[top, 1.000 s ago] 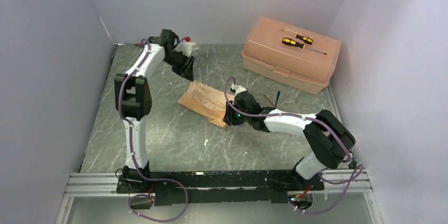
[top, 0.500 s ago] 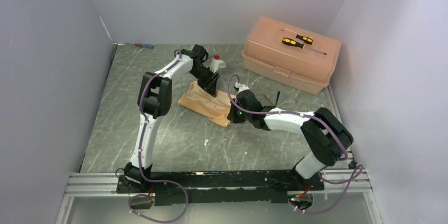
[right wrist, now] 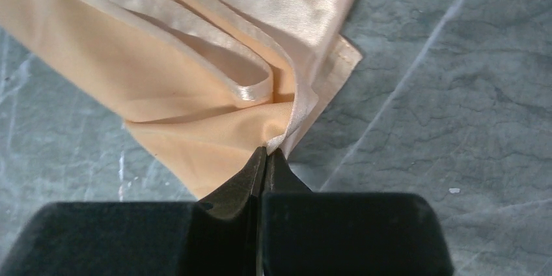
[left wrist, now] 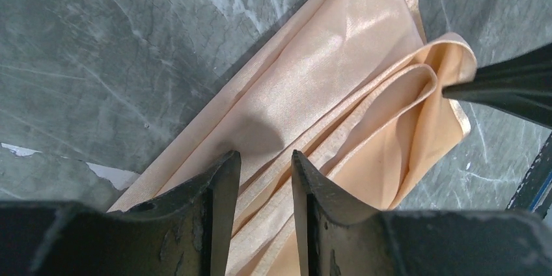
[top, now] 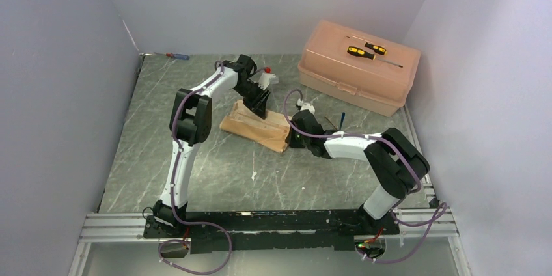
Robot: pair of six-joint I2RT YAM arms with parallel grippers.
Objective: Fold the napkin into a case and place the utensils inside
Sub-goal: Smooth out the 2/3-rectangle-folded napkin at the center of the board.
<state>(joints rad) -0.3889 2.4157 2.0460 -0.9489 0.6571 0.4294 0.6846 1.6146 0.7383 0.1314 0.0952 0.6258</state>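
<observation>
Napkin [top: 256,126]: folded in layers, it lies on the surface [top: 195,159] between my two arms.
Material: I judge it light, soft and slippery; the layers can slide apart.
Right hand [right wrist: 265,153]: clenched on the napkin's edge at its right end.
Left hand [left wrist: 263,159]: released, jaws apart over the fold.
Where to hold: hems and corners, not the shiny middle.

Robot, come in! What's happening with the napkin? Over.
Right claw shut on napkin edge. Left claw open over napkin. Fold unfinished. Nothing blocking.
</observation>
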